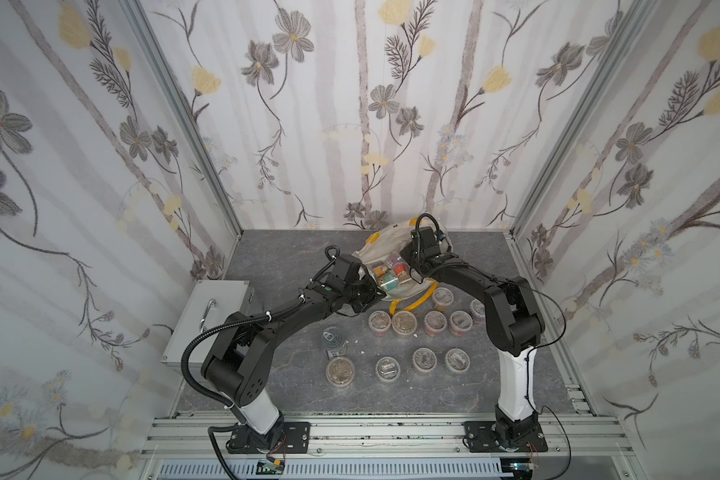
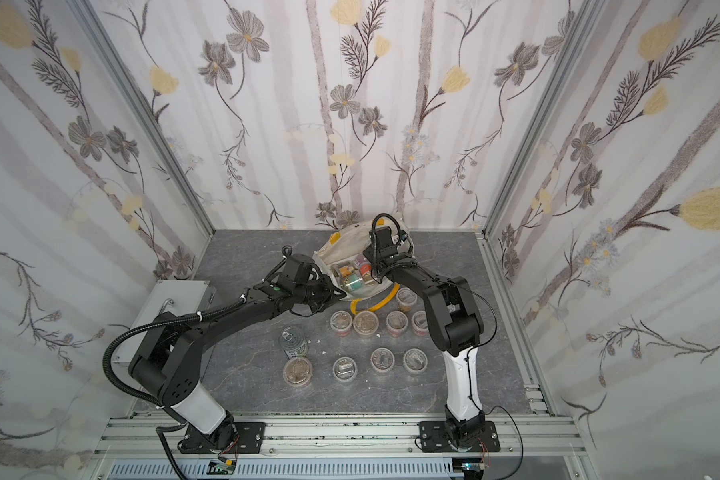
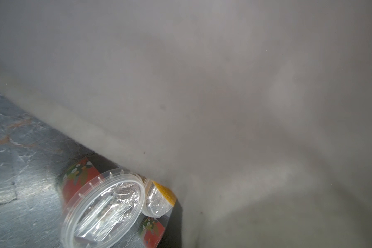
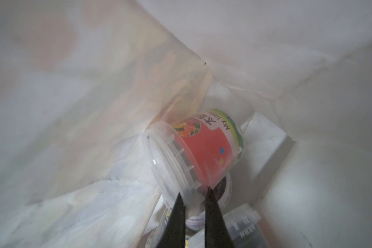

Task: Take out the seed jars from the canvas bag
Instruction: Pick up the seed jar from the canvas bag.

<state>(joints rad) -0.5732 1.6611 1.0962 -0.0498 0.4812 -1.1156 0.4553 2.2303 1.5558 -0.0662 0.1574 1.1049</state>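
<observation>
In both top views the bag [image 1: 381, 248] [image 2: 341, 253] sits at the back of the table [image 1: 292, 257]. There are jars [image 1: 387, 274] inside it and more in rows in front. The left gripper [image 1: 376, 292] is clenched on its rim.

The left wrist view shows mostly blurred cloth, with the table top and jars outside.

The right wrist view looks inside the bag, where the right gripper [image 4: 194, 191] is closing on the lid edge of a red-labelled jar [image 4: 204, 148].

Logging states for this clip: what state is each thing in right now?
canvas bag, mouth open, jars inside
red-label jar, on its side in the bag, lid on
jars on the table, upright, lidded
tin can, upright, unopened
metal box, closed
left tool, shut on the bag's rim
right tool, closing on the red-label jar's lid rim
</observation>
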